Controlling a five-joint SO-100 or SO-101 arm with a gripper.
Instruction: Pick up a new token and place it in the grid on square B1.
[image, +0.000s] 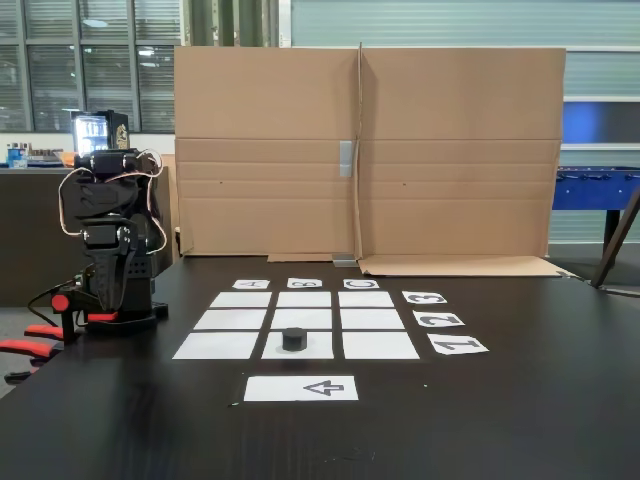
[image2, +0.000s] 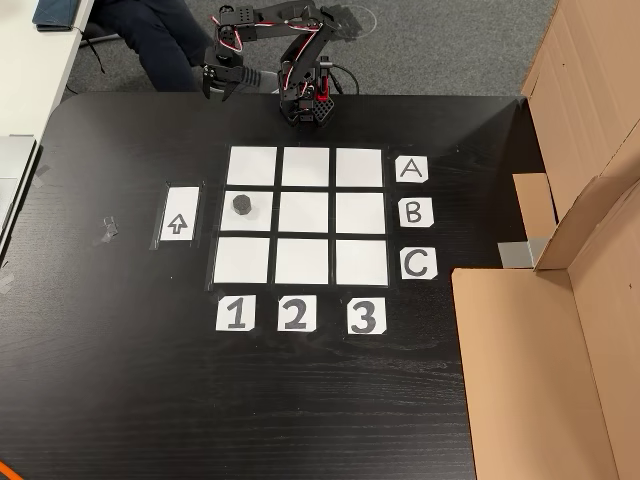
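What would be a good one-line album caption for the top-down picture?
Black token sits on square B1 of the paper grid, robot arm folded at the table's edge.

The arm is sitting folded over its base, its claw pointing toward nine o'clock in the other view, empty.

Matt white paper grid, dark wood-grain table, brown corrugated cardboard
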